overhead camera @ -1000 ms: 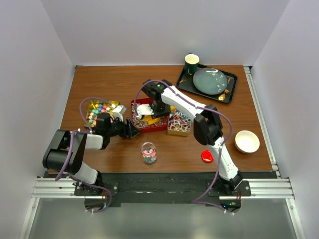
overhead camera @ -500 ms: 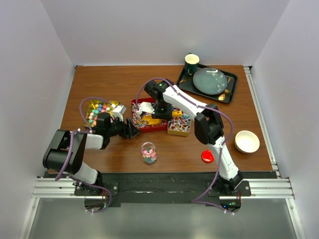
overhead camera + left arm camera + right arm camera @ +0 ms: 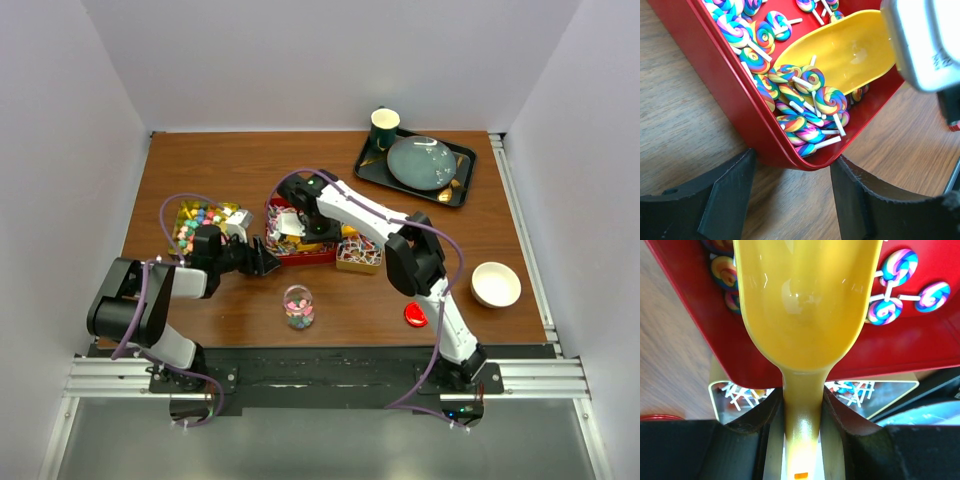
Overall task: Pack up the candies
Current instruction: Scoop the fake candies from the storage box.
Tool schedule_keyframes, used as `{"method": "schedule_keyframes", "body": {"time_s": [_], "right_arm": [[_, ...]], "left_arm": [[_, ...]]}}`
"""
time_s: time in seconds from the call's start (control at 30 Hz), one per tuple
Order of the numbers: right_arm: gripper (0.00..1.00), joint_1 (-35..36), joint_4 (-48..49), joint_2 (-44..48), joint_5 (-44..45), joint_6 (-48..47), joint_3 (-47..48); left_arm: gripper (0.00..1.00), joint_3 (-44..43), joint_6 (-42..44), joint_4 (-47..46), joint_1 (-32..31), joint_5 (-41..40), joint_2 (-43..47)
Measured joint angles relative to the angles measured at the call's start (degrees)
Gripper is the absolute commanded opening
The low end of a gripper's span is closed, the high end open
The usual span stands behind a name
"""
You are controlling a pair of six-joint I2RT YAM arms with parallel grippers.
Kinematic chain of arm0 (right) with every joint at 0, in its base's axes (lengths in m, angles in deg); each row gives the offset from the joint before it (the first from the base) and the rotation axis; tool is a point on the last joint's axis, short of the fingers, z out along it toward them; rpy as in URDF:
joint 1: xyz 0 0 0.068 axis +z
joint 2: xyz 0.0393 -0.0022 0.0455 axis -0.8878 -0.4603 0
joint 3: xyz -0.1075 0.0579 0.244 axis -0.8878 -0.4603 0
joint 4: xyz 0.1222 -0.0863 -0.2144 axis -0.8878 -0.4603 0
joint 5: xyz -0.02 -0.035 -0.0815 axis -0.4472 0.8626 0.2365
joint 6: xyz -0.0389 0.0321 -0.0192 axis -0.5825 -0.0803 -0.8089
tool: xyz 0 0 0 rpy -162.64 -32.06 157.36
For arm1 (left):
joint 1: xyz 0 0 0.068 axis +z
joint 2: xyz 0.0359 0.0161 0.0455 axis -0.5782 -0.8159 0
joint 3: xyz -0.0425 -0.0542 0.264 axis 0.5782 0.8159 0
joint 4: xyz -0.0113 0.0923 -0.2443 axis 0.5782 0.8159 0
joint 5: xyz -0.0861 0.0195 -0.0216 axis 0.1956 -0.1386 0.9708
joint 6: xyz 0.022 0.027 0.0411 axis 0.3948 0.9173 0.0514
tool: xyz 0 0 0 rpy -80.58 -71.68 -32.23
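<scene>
Rainbow swirl lollipop candies (image 3: 807, 102) lie heaped in a red tray (image 3: 312, 260). My right gripper (image 3: 801, 396) is shut on the handle of a yellow scoop (image 3: 802, 300), whose empty bowl lies inside the tray over a few candies (image 3: 885, 310). In the top view that gripper (image 3: 291, 226) hangs over the tray's right half. The near-left corner of the tray (image 3: 747, 125) sits between the fingers of my left gripper (image 3: 792, 162), which press against both of its sides. A small clear jar (image 3: 298, 306) with some candies in it stands in front of the tray.
A yellow tray (image 3: 233, 210) of bright star candies lies behind my left gripper. A gold tray (image 3: 360, 266) of lollipops touches the red tray's right side. A red lid (image 3: 416, 315) and white bowl (image 3: 496, 284) sit right; a black tray (image 3: 455, 190) with plate and cup far right.
My right wrist has twisted over the red tray, turning the scoop with it; the scoop stays in the tray. The left gripper has not moved.
</scene>
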Motion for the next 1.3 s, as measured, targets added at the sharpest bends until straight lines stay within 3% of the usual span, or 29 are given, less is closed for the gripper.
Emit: {"method": "schedule_keyframes", "body": {"time_s": [0.37, 0.67, 1.03, 1.3], "right_arm": [[0.00, 1.2, 1.4, -1.5, 4.7, -2.8, 2.7], [0.00, 0.9, -0.4, -1.8, 2.2, 2.7, 3.3], [0.00, -2.0, 7.2, 4.3, -5.9, 7.5, -7.2], [0.00, -1.8, 0.3, -1.2, -5.7, 7.3, 2.3]], "left_arm": [[0.63, -1.2, 0.2, -0.3, 0.1, -0.2, -1.3], [0.63, -1.6, 0.5, -0.5, 0.3, -0.2, -1.8], [0.66, -1.9, 2.0, 1.1, 0.3, -1.7, -1.0], [0.67, -3.0, 3.4, 3.3, 0.5, -2.7, -0.7]]}}
